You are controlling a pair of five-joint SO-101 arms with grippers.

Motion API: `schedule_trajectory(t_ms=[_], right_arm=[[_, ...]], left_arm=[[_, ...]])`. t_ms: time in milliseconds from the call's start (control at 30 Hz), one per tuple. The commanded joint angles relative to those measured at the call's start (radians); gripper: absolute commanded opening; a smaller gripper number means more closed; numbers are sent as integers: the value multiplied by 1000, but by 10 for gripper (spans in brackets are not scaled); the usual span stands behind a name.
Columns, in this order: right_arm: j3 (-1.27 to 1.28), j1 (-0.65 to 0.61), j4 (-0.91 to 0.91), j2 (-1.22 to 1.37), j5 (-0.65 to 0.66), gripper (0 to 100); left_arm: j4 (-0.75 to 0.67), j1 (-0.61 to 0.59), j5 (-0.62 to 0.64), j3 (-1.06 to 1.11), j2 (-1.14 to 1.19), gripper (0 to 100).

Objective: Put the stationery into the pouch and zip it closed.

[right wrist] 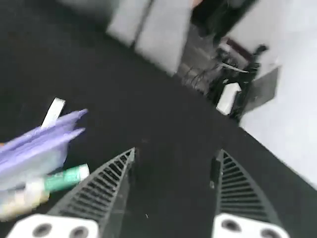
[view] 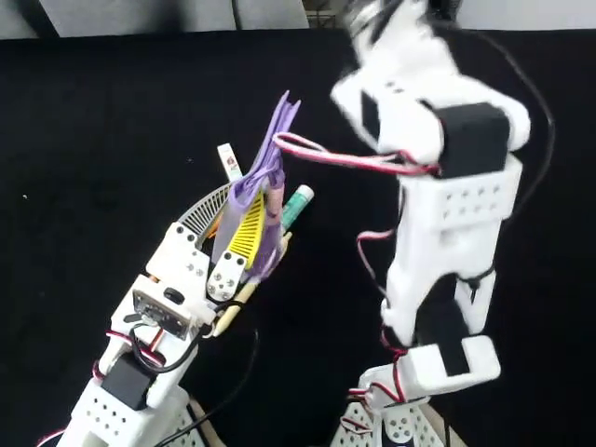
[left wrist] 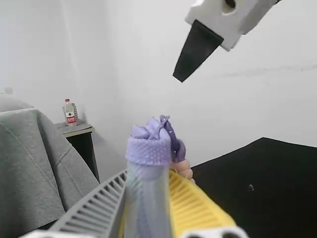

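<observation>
**Pouch upright in left claw, right claw open near its top**

Left claw [view: 240, 209] is clamped on the purple pouch [view: 268, 163], held off the desk [view: 93, 121]. Pouch's long axis points up and away from the left arm. Right claw [right wrist: 174, 152], jaws apart and empty, hangs high beside the pouch's upper end, w/ the pouch lying toward the left arm. Green-capped pen [view: 296, 203] sits by the pouch's lower part; in or out, unclear. Right arm is prob. nearer the pouch's top for the zip.
</observation>
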Motion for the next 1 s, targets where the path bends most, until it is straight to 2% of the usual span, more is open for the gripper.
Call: schedule_trajectory(t_ms=[0, 100, 233, 333, 500, 733, 867, 967], right_arm=[[13, -25, 44, -96, 66, 248], [139, -97, 44, -171, 110, 249], [318, -227, 43, -295, 94, 248], [443, -321, 37, -372, 63, 248], [602, -397, -21, -476, 64, 248], [734, -509, -127, -567, 58, 248], [831, -520, -255, -570, 55, 247], [877, -520, -364, -570, -2, 247]], left_arm=[[-6, 5, 14, -42, -9, 30], [-75, 1, 14, -33, -9, 30], [-242, -81, 18, 5, -9, 30], [-318, -140, 103, 30, -9, 30], [-330, -229, 261, 24, -9, 30], [-330, -229, 269, 21, -9, 30], [-325, -229, 269, 10, -9, 30], [-325, -229, 269, 12, -9, 30]])
